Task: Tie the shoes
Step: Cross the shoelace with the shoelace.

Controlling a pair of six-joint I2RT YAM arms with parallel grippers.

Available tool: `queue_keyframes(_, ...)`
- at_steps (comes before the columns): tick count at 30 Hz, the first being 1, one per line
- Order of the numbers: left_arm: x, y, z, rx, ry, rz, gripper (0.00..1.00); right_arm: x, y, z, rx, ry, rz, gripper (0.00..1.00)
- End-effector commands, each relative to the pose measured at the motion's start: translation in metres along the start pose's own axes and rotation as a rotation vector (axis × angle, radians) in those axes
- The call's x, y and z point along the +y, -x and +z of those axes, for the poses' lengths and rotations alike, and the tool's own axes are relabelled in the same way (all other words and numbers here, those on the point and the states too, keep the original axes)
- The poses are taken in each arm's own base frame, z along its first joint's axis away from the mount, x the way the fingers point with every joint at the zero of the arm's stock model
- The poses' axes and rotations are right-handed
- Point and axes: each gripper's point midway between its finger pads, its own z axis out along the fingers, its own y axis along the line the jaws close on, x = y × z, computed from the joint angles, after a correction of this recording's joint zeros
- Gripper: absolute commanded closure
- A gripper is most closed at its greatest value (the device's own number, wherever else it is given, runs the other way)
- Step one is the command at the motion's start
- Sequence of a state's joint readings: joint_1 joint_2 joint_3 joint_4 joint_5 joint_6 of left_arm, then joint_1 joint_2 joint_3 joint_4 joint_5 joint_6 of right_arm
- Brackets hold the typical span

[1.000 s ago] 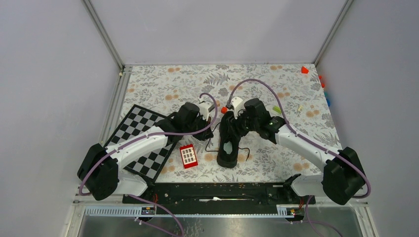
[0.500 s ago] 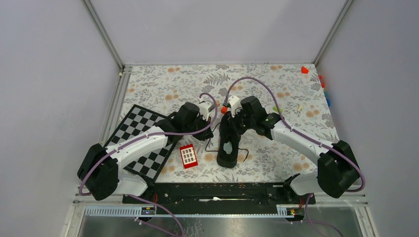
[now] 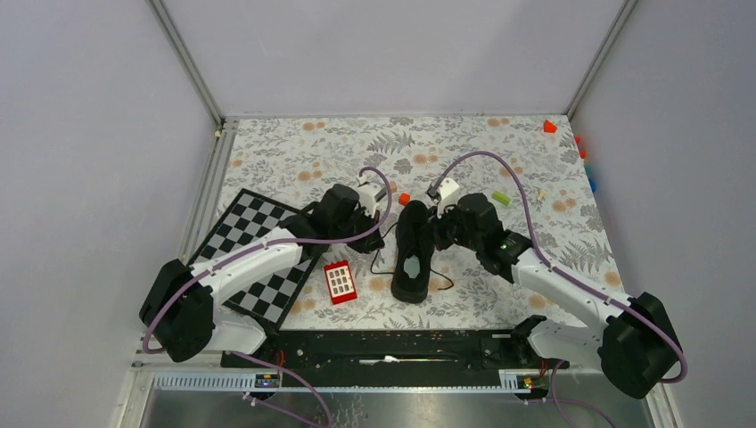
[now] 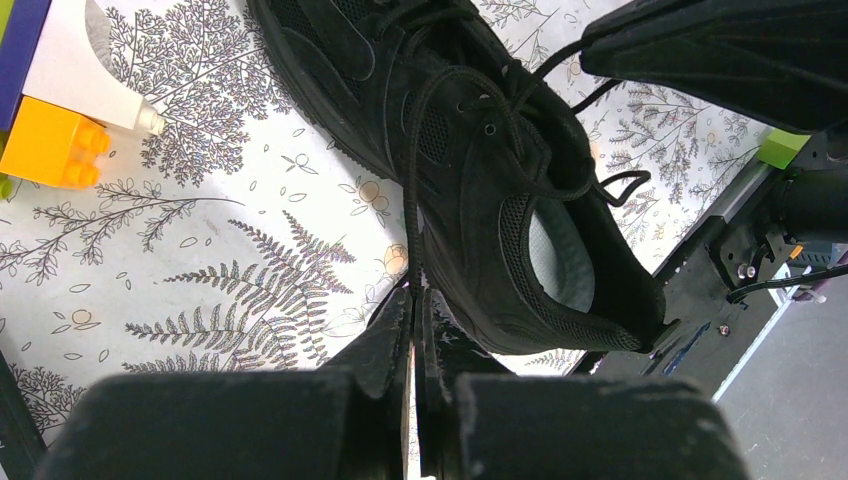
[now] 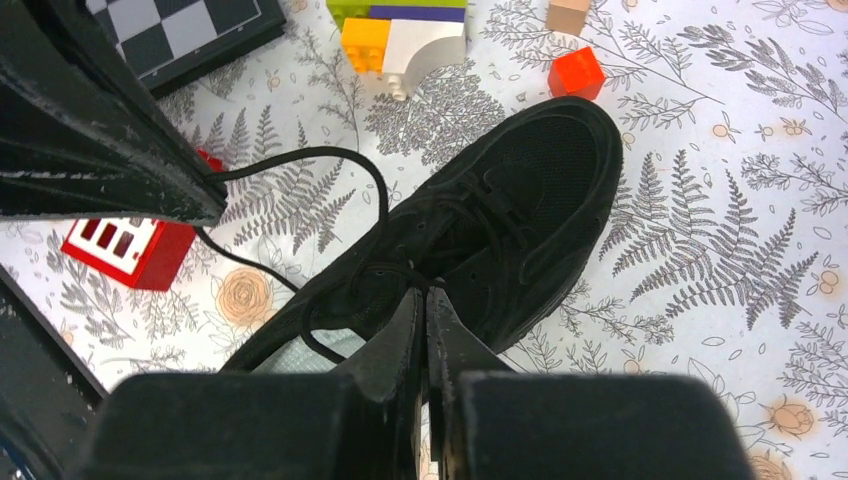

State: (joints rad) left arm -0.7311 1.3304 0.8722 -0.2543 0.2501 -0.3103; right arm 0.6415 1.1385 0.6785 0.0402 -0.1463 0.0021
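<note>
Black sneaker [image 3: 412, 259] near the middle of the worktop, toward the near edge, laces [image 4: 411, 200] loose and unknotted. Left gripper [image 4: 413, 295] clamped on one strand, right gripper [image 5: 426, 292] apparently clamped on another. Crossing, looping and tightening seemingly all left.

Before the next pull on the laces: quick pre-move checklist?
1. Left hand shut on a lace: ok.
2. Right hand shut over the tongue area; lace in its grip: cannot tell.
3. Shoe sole-down on the table: ok.
4. Knot or bow formed: not ok, strands hang loose.
5. Red cube apart from the toe: ok.
</note>
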Motion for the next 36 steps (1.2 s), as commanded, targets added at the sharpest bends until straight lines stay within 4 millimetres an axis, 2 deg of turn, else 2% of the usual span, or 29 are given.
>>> queue_keyframes(1, -0.004, 0.01, -0.001, -0.03, -0.025, 0.022, 1.0, -0.008, 0.039, -0.003, -0.188, -0.07, 0.086, 1.0)
queue_keyframes(8, -0.006, 0.009, 0.001, -0.02, -0.036, 0.019, 1.0, -0.018, 0.06, -0.003, -0.331, -0.127, 0.252, 1.0)
queue_keyframes(13, -0.016, 0.006, 0.001, -0.003, -0.092, 0.028, 1.0, -0.032, 0.074, -0.002, -0.434, -0.196, 0.436, 1.0)
queue_keyframes(18, -0.031, -0.001, -0.002, 0.03, -0.17, 0.041, 1.0, -0.036, 0.073, 0.004, -0.479, -0.201, 0.548, 1.0)
queue_keyframes(23, -0.044, 0.001, 0.002, 0.031, -0.207, 0.036, 1.0, -0.042, 0.057, 0.007, -0.451, -0.239, 0.585, 1.0)
queue_keyframes(28, -0.034, 0.015, 0.014, 0.003, -0.124, -0.011, 1.0, -0.054, 0.047, -0.005, -0.452, -0.319, 0.559, 0.99)
queue_keyframes(31, -0.035, 0.026, 0.012, -0.039, -0.117, -0.017, 1.0, -0.055, 0.046, -0.012, -0.405, -0.336, 0.471, 0.86)
queue_keyframes(35, -0.036, 0.034, 0.007, -0.064, -0.106, -0.01, 1.0, -0.048, 0.037, -0.02, -0.311, -0.296, 0.276, 0.49)
queue_keyframes(36, -0.036, 0.035, 0.007, -0.066, -0.106, -0.009, 1.0, -0.044, 0.034, -0.021, -0.283, -0.266, 0.223, 0.46)
